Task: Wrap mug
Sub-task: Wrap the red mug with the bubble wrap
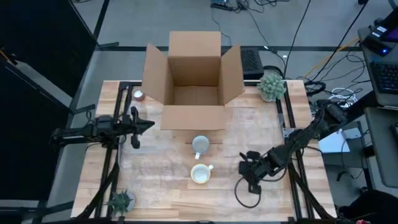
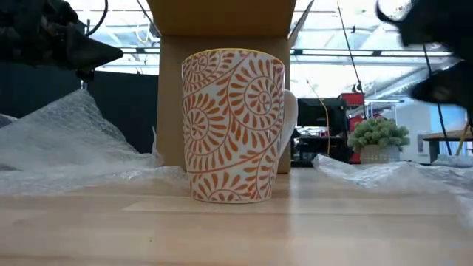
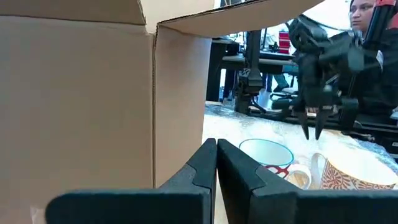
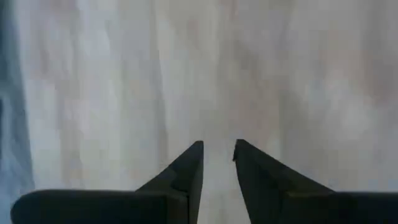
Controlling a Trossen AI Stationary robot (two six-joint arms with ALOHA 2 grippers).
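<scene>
High view: two mugs at table centre — patterned mug (image 1: 201,173) nearer the front edge, second mug (image 1: 200,145) just behind it, close in front of the open cardboard box (image 1: 193,76). Bubble wrap (image 2: 70,140) hardly legible from above; clear only in the low view, crumpled either side of the patterned mug, whose handle sits half hidden behind its body. Left gripper (image 1: 147,124) hovering beside the box's left front corner, fingers pressed together, holding nothing. Right gripper (image 1: 243,169) low over the wrap to the right of the mugs, pointing down, fingers (image 4: 186,168) slightly parted with a narrow gap — nothing between them. Second mug's pattern mostly cut off in the left wrist view. Small plant (image 1: 272,85) at the table's back right.
</scene>
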